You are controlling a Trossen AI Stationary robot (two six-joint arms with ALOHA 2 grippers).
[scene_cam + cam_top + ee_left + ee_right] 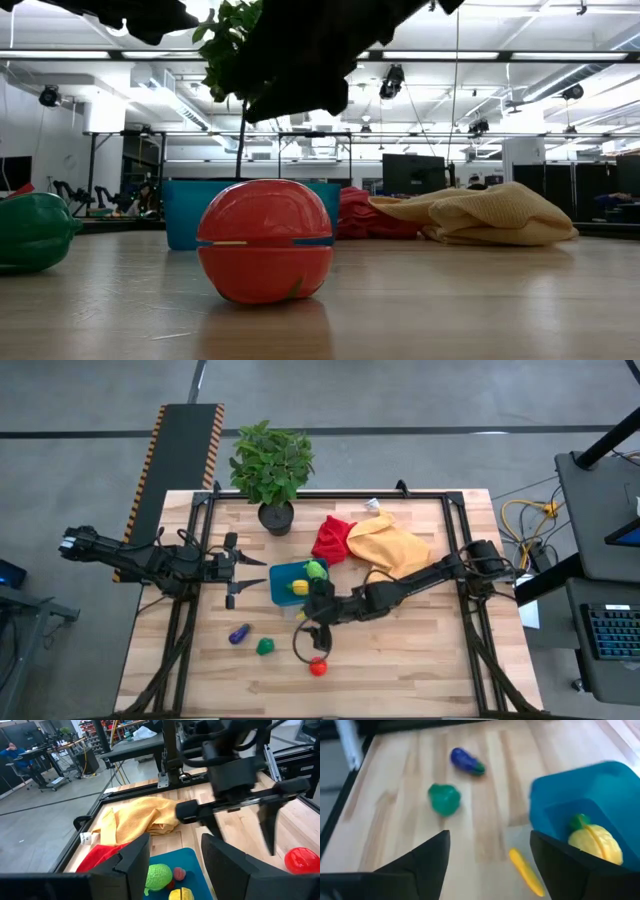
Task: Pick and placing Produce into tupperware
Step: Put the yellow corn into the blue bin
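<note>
The teal-blue tupperware (283, 575) sits mid-table and holds a green piece (315, 570), a yellow lemon (595, 842) and a small pink piece (179, 873). On the bare wood lie a purple eggplant (238, 633), a green pepper (265, 647), a red tomato (318, 667) and a thin yellow piece (526, 870). My right gripper (310, 640) hangs open above the table between the tupperware's near side and the tomato, fingers pointing down. My left gripper (250, 574) waits open just left of the tupperware.
A red cloth (333, 538) and a yellow cloth (395, 545) lie bunched to the right of and beyond the tupperware. A potted plant (272, 470) stands at the far edge. Black frame rails (460, 550) run along the table's sides. Bare wood shows near the front edge.
</note>
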